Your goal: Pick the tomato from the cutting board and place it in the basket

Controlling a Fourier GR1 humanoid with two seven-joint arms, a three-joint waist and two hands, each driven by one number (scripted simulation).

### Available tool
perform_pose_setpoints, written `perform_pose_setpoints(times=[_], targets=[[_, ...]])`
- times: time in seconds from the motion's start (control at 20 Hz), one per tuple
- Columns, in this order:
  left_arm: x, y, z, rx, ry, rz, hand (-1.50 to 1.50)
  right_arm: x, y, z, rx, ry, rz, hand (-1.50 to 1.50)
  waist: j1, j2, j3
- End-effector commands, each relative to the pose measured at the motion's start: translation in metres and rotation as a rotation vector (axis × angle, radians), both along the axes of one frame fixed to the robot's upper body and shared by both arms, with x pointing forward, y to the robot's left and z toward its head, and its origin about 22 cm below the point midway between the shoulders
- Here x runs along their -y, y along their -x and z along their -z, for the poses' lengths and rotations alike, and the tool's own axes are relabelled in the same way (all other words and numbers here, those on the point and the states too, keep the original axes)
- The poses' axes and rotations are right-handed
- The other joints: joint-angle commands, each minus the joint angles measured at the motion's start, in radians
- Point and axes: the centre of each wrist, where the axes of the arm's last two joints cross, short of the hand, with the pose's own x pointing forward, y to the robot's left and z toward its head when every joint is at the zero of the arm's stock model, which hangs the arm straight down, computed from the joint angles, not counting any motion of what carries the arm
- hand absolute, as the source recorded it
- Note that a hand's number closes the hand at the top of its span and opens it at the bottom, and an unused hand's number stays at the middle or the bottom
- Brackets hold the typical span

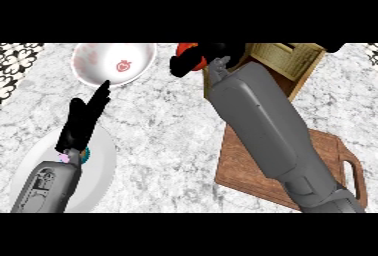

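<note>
A pale marble surface (162,130), veined in grey, fills the frame. At the top centre, the right hand (209,53) is curled around the tomato (186,49). Only slivers of glossy red skin show between the black fingers. The tomato is off the cutting board (336,160) and sits at the left rim of the basket (295,62), in the upper right of the frame; how high it is above the rim cannot be told from this view.

The step in hand looks like the carry into the basket. To do it well, the hand should probably move a little further right in the frame until the tomato is over the opening, not the rim. It should then lower before the fingers let go (a round, smooth fruit will roll if let go high).

The basket is tan woven wicker with square sides. The board is a reddish-brown wooden slab with a slotted handle at the lower right. A glossy white bowl (96,60) with red fruit prints sits at the upper left. The left hand (81,120) rests with its fingers straight over a plain white plate (103,165) at the lower left.
</note>
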Motion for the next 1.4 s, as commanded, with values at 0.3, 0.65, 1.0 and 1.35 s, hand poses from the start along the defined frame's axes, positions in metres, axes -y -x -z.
perform_pose_setpoints(times=[0.3, 0.65, 1.0, 1.35], targets=[[-0.014, 0.005, 0.013, -0.006, 0.007, -0.049, 0.00, -0.052, 0.012, -0.150, 0.192, -0.178, 0.121, 1.50, -0.045, 0.002, 0.000], [-0.017, 0.012, 0.018, 0.022, -0.014, -0.041, 0.00, -0.024, -0.005, -0.203, 0.210, -0.162, 0.213, 1.50, -0.043, 0.004, -0.001], [-0.012, 0.006, 0.002, 0.014, -0.011, -0.063, 0.00, 0.018, -0.033, -0.205, 0.139, 0.126, 0.359, 1.50, -0.054, 0.003, 0.000], [-0.017, -0.002, -0.008, 0.017, -0.001, -0.042, 0.00, 0.060, -0.055, -0.195, 0.033, 0.275, 0.501, 1.50, -0.049, 0.011, 0.000]])
